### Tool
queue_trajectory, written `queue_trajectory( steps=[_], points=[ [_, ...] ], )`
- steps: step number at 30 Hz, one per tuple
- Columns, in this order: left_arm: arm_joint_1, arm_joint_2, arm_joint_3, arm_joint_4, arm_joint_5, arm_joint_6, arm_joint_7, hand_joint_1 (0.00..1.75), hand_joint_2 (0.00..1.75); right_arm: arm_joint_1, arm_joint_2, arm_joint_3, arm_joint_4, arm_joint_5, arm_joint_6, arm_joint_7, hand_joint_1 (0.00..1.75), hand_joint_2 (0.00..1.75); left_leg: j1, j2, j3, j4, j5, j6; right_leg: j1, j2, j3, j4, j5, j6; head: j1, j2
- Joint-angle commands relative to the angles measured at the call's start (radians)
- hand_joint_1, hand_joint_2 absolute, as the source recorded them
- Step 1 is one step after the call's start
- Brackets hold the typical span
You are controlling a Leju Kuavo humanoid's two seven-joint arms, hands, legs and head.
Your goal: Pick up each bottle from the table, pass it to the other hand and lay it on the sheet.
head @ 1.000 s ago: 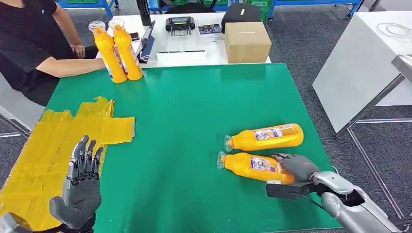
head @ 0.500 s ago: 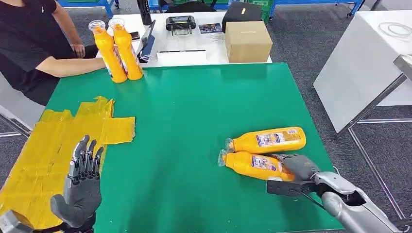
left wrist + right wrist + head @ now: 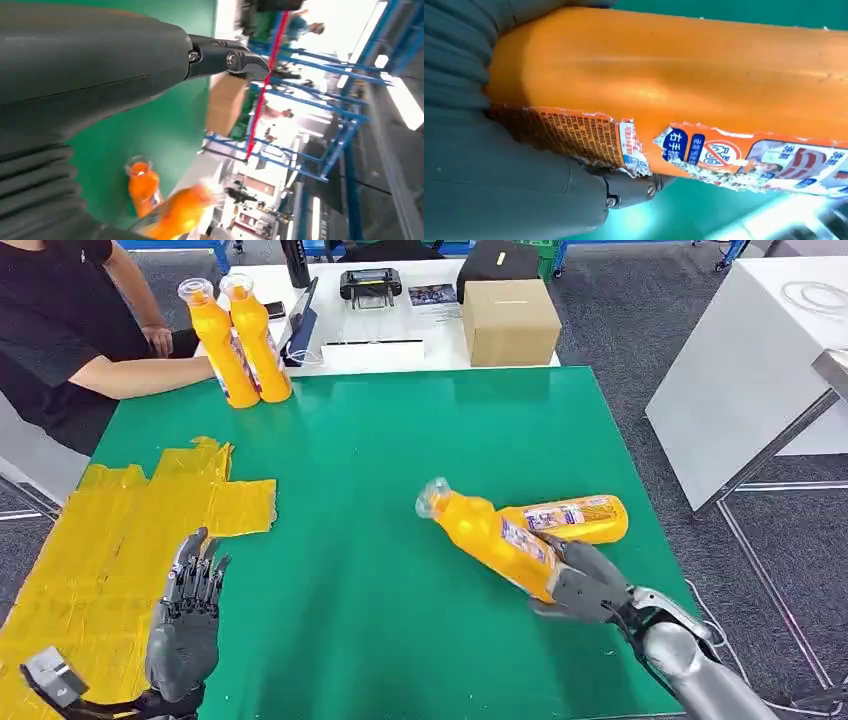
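Across the green counter [image 3: 380, 540], I see the yellow sheet [image 3: 100, 540] at its left edge. My right hand [image 3: 580, 585] grips a raised bottle [image 3: 490, 535] near the right edge, above a lying bottle [image 3: 585, 518]. My left hand [image 3: 190, 625] hovers over the sheet, fingers spread, holding nothing.

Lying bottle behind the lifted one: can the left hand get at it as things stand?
Probably not. The left hand hovers open over the yellow sheet, across the table from the lying bottle, and the right hand with its lifted bottle sits just in front of that bottle.
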Motion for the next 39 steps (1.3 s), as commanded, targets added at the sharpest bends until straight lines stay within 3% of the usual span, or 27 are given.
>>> queue_trajectory(
  steps=[1, 11, 16, 23, 31, 39],
  points=[
    [-0.019, 0.017, -0.038, 0.062, 0.039, 0.04, 0.056, 0.0, 1.75, -0.195, 0.201, 0.102, 0.063, 0.034, -0.043, 0.02, 1.75, 1.75, 0.001, 0.005, 0.0, -0.001, 0.001, -0.001, 0.001, 0.005, -0.002, -0.001, 0.002, -0.001, 0.0, 0.0],
    [-0.017, 0.022, -0.057, 0.061, 0.046, 0.048, 0.067, 0.0, 1.75, -0.211, 0.227, 0.135, 0.084, 0.043, -0.056, 0.02, 1.75, 1.75, 0.0, -0.002, -0.004, 0.0, 0.001, 0.0, -0.001, -0.002, -0.003, -0.001, 0.001, 0.0, 0.0, 0.0],
    [-0.02, 0.034, -0.119, 0.089, 0.176, 0.069, 0.158, 0.0, 1.75, -0.314, 0.367, 0.272, 0.226, 0.089, -0.089, 0.04, 1.75, 1.75, 0.0, 0.002, -0.004, -0.001, 0.001, -0.001, -0.001, 0.003, -0.004, -0.001, 0.002, -0.001, 0.0, 0.0],
    [-0.019, 0.038, -0.143, 0.089, 0.223, 0.062, 0.142, 0.0, 1.75, -0.363, 0.481, 0.426, 0.302, 0.113, -0.101, 0.047, 1.75, 1.75, 0.001, 0.001, -0.004, -0.001, 0.001, -0.001, 0.001, 0.002, -0.005, -0.001, 0.001, -0.001, 0.0, 0.0],
    [-0.02, 0.038, -0.143, 0.088, 0.223, 0.063, 0.143, 0.0, 1.75, -0.364, 0.48, 0.431, 0.305, 0.116, -0.102, 0.049, 1.75, 1.75, 0.003, -0.003, -0.007, 0.0, 0.001, 0.0, 0.002, -0.002, -0.005, -0.001, 0.001, -0.001, 0.0, 0.0],
    [-0.01, 0.022, -0.148, 0.086, 0.249, 0.038, 0.13, 0.0, 1.75, -0.384, 0.559, 0.549, 0.386, 0.138, -0.117, 0.051, 1.75, 1.75, 0.002, 0.0, -0.006, -0.001, 0.001, -0.001, 0.001, 0.001, -0.006, -0.001, 0.001, -0.001, 0.001, 0.0]
  ],
)
